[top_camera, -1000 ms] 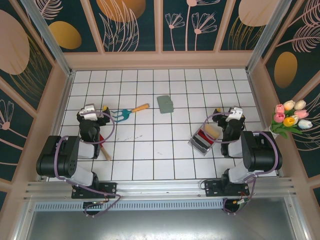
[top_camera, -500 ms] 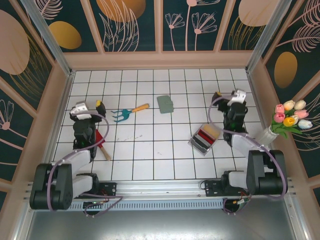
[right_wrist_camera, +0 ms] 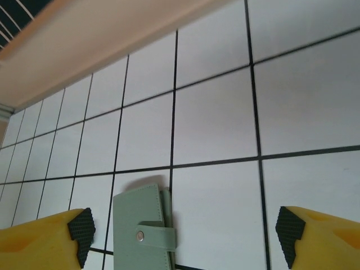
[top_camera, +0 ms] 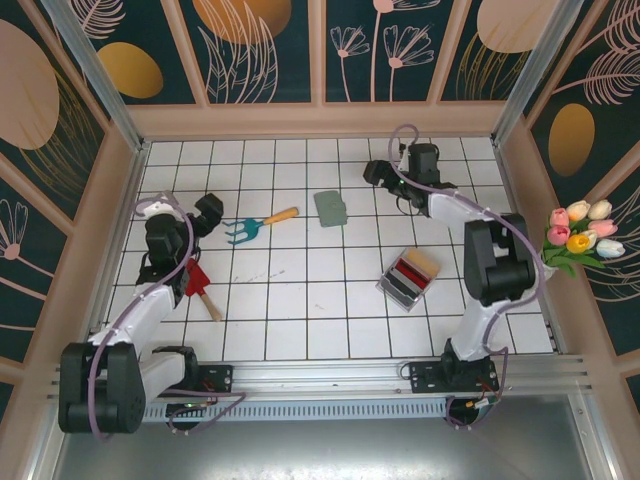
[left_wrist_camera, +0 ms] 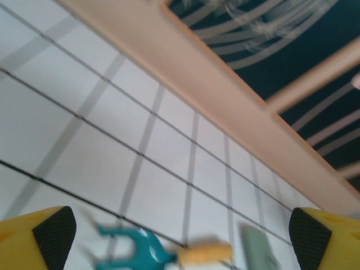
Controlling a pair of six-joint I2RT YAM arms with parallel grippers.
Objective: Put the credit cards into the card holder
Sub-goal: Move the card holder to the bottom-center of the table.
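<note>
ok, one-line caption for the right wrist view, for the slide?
Open right gripper above the white tiled table, grey-green card holder lying flat in frame between its yellow fingers.

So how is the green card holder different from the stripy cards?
The card holder is one plain grey-green colour, while the credit cards are striped red, cream and dark. The card holder lies alone towards the back middle of the tiled table. The credit cards lie nearer the front right, together with a silvery case. Both lie flat on the tiles.
</note>
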